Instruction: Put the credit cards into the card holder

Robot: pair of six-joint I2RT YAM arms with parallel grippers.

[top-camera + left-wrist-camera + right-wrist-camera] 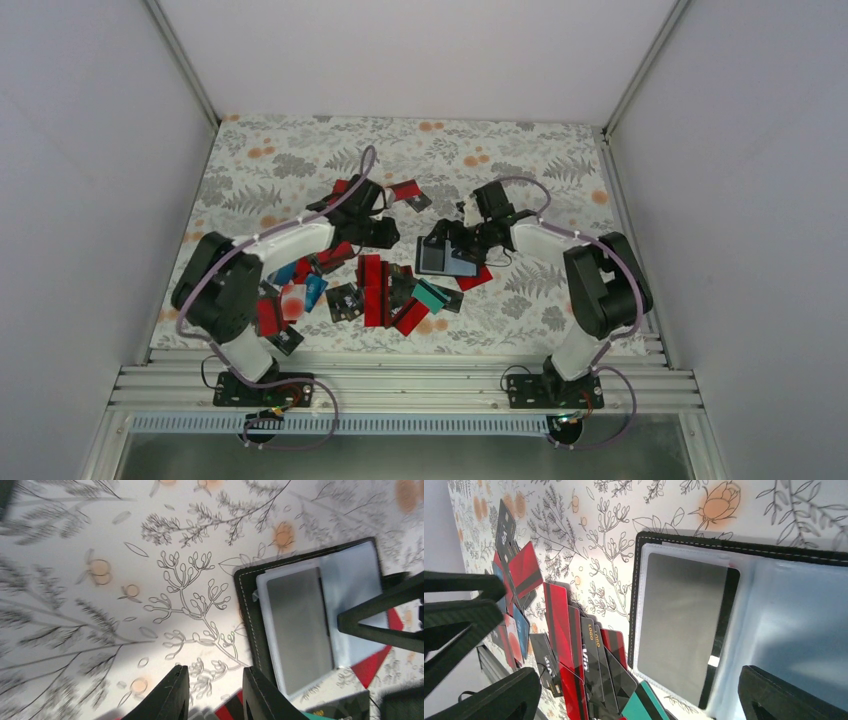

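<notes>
White walls closed in a floral-printed desk (300,170), and near its middle the card holder (445,260) lay spread open, with a grey card seated in its clear sleeve. The right pincer (639,700) stood wide open just above the holder and gripped nothing. The left pincer (216,692) hung just beside the holder, its jaws a narrow way apart with desk and part of a red card showing between them. Most of the credit cards (385,292) lay in an overlapping heap on the near side of the holder, some touching it.

Nothing pinned the holder down, so a card pushed at the sleeve mouth would likely slide the whole thing across the smooth cloth, or let its cover fold shut. The heap carried its own risk: the cards were thin, flat and stacked, so a grab could lift two at once, or skid off and scatter the rest. Both arms crowded the same patch, and a careless reach might knock one into the other
</notes>
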